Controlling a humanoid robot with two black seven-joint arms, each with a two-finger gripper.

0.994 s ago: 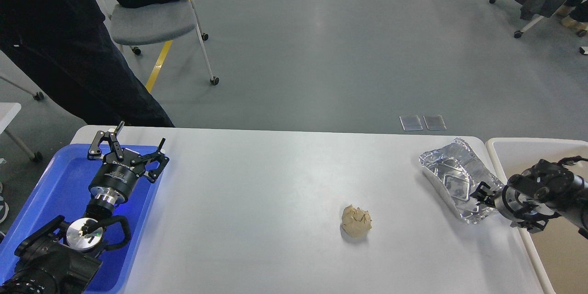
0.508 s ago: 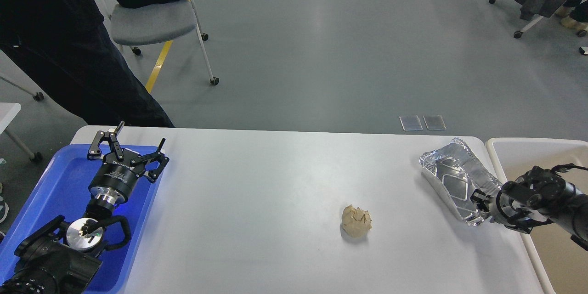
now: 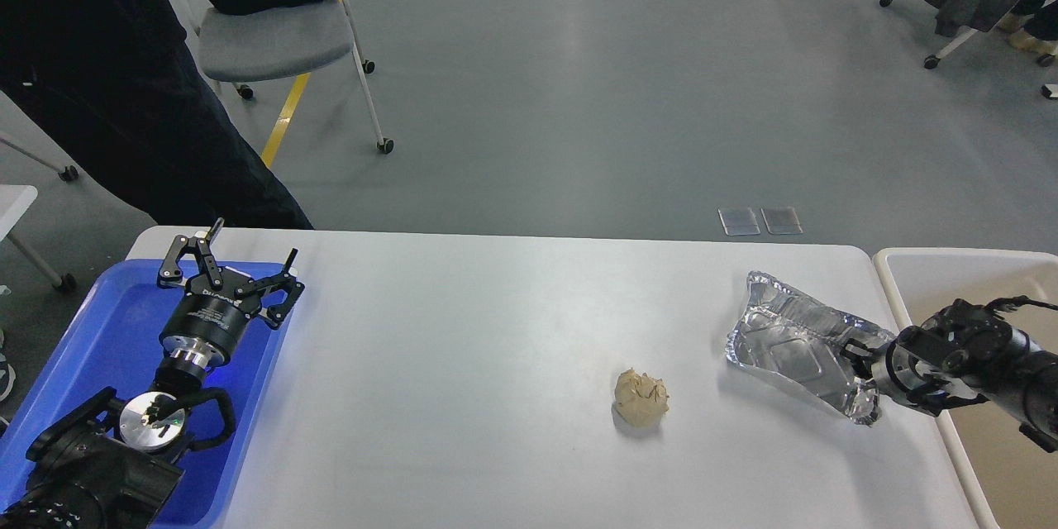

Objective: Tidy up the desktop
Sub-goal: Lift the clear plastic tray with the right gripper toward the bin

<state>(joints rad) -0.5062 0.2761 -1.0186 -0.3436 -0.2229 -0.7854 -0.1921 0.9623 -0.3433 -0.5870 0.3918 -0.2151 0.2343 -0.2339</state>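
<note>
The white-grey desktop fills the lower view. A crumpled beige paper ball lies right of its centre. A silver foil bag lies slanted at the right side. My right gripper comes in from the right edge and is closed on the bag's near right end. Its fingers are small and dark against the foil. My left gripper is open and empty, held over the far right part of the blue tray.
A beige open bin stands just past the desktop's right edge, under my right arm. The blue tray sits on the left end. A person in black and a grey wheeled chair are behind the far left corner.
The foil bag has swung: its far end moved left and toward me. My right gripper shifted slightly left and down with it. The left arm and paper ball have not moved.
</note>
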